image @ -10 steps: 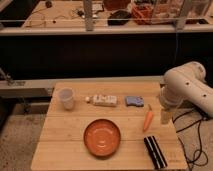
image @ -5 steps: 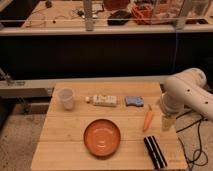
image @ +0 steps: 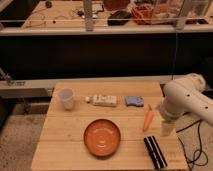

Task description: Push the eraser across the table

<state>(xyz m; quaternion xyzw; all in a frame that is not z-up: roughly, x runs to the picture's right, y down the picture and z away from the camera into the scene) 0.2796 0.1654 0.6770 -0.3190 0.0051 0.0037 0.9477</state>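
Over the pale slatted desk [image: 60, 145] the claw [image: 166, 129] had sunk lower by the right edge, spread apart and empty; the eraser [image: 155, 151] lay just nearside of it, untouched, push seemingly imminent.

No text, label or number can be read anywhere. The white bottle [image: 104, 100] behind the orange plate [image: 102, 137] carries dark marks too blurred to make out. The gripper [image: 166, 129], right of the plate, shows no legible marking.
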